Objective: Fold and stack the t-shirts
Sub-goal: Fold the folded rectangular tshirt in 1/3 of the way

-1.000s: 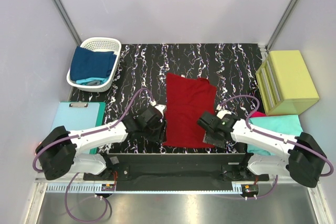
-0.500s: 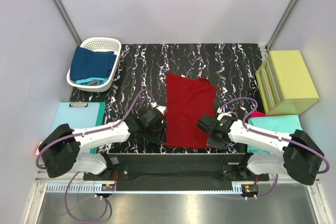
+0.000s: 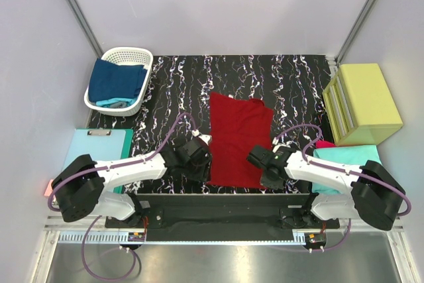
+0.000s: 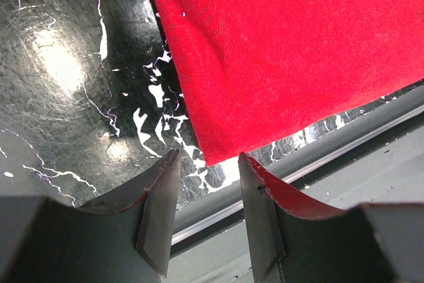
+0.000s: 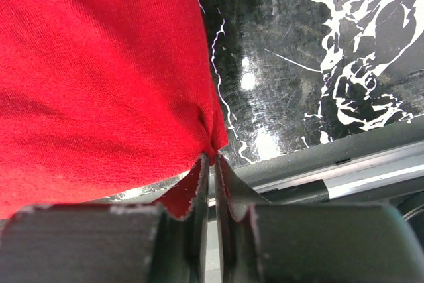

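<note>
Shirt: the dark red short-sleeved cloth t-shirt lies flat as a tall narrow shape on the black white-veined marble-pattern table. Its near edge sits at the table's near rim, between the two arms.
Left gripper: low over the shirt's near left corner. The fingers are spread well apart with the tip of that corner in the gap between them, and they hold nothing.
Right gripper: at the shirt's near right corner. The fingers are drawn together to a thin slit, nipping the very tip of the corner, and the cloth puckers just above them.
Basket: the white slotted plastic laundry basket stands at the far left of the table and holds a crumpled navy blue t-shirt.
Right side: a folded teal t-shirt lies near the right arm, with a magenta t-shirt edge showing at its far left. A yellow-green box stands just beyond them.
Left side: a flat pale-blue clipboard lies on the table.
</note>
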### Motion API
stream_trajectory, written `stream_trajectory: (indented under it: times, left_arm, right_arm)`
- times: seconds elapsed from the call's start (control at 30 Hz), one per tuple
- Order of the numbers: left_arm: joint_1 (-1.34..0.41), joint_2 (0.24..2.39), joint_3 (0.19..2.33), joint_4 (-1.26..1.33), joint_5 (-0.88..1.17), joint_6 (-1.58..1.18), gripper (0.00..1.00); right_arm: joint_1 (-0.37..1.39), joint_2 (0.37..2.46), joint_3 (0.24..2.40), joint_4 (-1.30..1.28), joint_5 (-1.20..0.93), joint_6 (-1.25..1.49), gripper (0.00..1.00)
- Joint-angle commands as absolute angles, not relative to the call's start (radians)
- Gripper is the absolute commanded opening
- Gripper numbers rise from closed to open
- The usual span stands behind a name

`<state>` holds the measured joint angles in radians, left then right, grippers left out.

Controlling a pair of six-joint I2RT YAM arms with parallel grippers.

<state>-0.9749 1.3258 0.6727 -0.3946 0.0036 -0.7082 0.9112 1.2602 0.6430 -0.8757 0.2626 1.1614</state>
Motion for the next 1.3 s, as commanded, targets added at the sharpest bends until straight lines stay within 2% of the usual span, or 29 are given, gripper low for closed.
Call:
stream_trajectory:
  times: [0.0,0.1,0.17,0.2,0.23,0.27,0.33,0.4,0.53,0.63,0.67,0.77,0.97,1.1,1.13,1.2,1.23,1.27]
  left_arm:
    - [-0.98,1.327,0.709,-0.371,-0.028,-0.716,0.45]
    - [-0.982,1.33,0.707,-0.374,-0.029,-0.716,0.44]
    - [-0.982,1.333,0.707,-0.376,-0.028,-0.713,0.44]
    - [-0.982,1.333,0.709,-0.376,-0.028,-0.713,0.44]
    - [-0.982,1.333,0.71,-0.376,-0.028,-0.712,0.45]
    - [-0.982,1.336,0.71,-0.374,-0.028,-0.712,0.44]
    - [-0.982,1.338,0.715,-0.377,-0.028,-0.709,0.45]
    - [-0.983,1.345,0.722,-0.382,-0.031,-0.707,0.45]
    - [-0.985,1.345,0.726,-0.387,-0.038,-0.701,0.45]
    - [-0.985,1.344,0.726,-0.391,-0.038,-0.696,0.45]
    - [-0.985,1.342,0.724,-0.39,-0.037,-0.696,0.45]
    - [-0.985,1.336,0.718,-0.391,-0.04,-0.693,0.45]
    - [-0.985,1.33,0.713,-0.397,-0.041,-0.689,0.44]
    - [-0.985,1.331,0.715,-0.399,-0.041,-0.686,0.44]
    - [-0.985,1.331,0.715,-0.402,-0.043,-0.686,0.44]
    - [-0.985,1.331,0.713,-0.403,-0.043,-0.687,0.44]
    - [-0.986,1.331,0.712,-0.402,-0.043,-0.687,0.44]
    - [-0.986,1.331,0.713,-0.402,-0.043,-0.687,0.44]
  right_arm:
    - [0.922,1.27,0.653,-0.893,0.261,1.175,0.07]
    - [0.92,1.272,0.655,-0.894,0.259,1.177,0.03]
    - [0.92,1.273,0.661,-0.9,0.262,1.177,0.05]
    - [0.92,1.275,0.666,-0.914,0.271,1.183,0.11]
    - [0.92,1.278,0.676,-0.923,0.276,1.184,0.26]
    - [0.92,1.279,0.683,-0.931,0.282,1.187,0.32]
    - [0.92,1.29,0.693,-0.95,0.29,1.195,0.44]
    - [0.92,1.307,0.701,-0.966,0.294,1.207,0.48]
    - [0.922,1.362,0.729,-0.965,0.288,1.203,0.48]
    - [0.92,1.371,0.733,-0.942,0.281,1.195,0.37]
    - [0.92,1.373,0.733,-0.934,0.278,1.193,0.26]
    - [0.92,1.382,0.729,-0.922,0.268,1.195,0.17]
    - [0.922,1.396,0.718,-0.914,0.256,1.204,0.16]
    - [0.922,1.394,0.719,-0.914,0.253,1.204,0.09]
    - [0.922,1.394,0.721,-0.916,0.255,1.206,0.13]
    - [0.92,1.397,0.733,-0.939,0.268,1.21,0.27]
    - [0.92,1.4,0.735,-0.946,0.273,1.212,0.37]
    - [0.92,1.404,0.736,-0.959,0.281,1.215,0.41]
